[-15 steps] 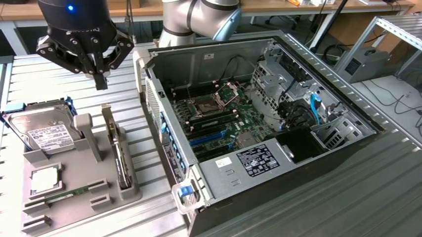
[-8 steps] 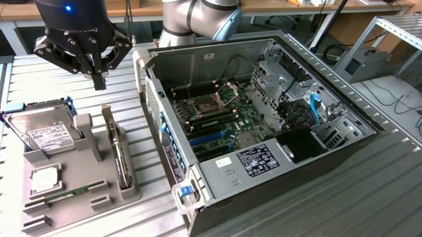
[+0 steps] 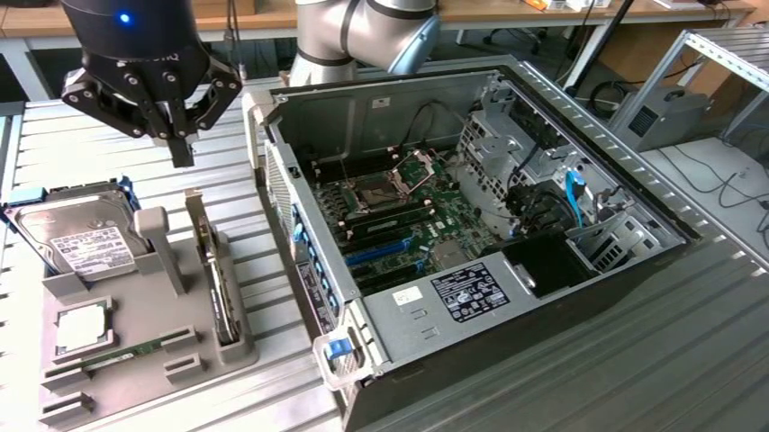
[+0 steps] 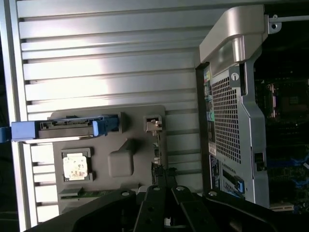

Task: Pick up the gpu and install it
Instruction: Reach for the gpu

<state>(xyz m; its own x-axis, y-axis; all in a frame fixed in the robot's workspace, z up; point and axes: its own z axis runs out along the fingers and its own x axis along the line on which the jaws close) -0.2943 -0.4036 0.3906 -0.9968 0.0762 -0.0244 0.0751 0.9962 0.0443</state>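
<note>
Tool (image 3: 182, 151) hangs above the far end of a grey parts holder (image 3: 135, 310) on the slatted metal desk (image 3: 649, 360), with its fingers pressed together and nothing pinched between them. The gpu (image 3: 216, 279) stands on edge in the long slot along the holder's side nearest the pc case (image 3: 409, 310), below the tool tip and not touched by it. From the wrist view the card shows edge-on just beyond the fingertips, silver bracket (image 4: 153, 124) at its far end. Also in the holder: a hard drive (image 3: 85, 238) with a white label in a blue caddy, leaning at the back on the exterior view's left, a cpu (image 3: 82, 328) lying flat in its pocket, and a ram stick (image 3: 121, 354) on edge in a front slot. The pc case lies open on its side at the exterior view's right of the holder, just beside it. Its motherboard (image 3: 409, 216) is exposed and the blue expansion slots (image 3: 378, 252) have no card in them. The grey robot arm (image 3: 360, 31) rises behind the case, and a blue light glows on the tool body.
</note>
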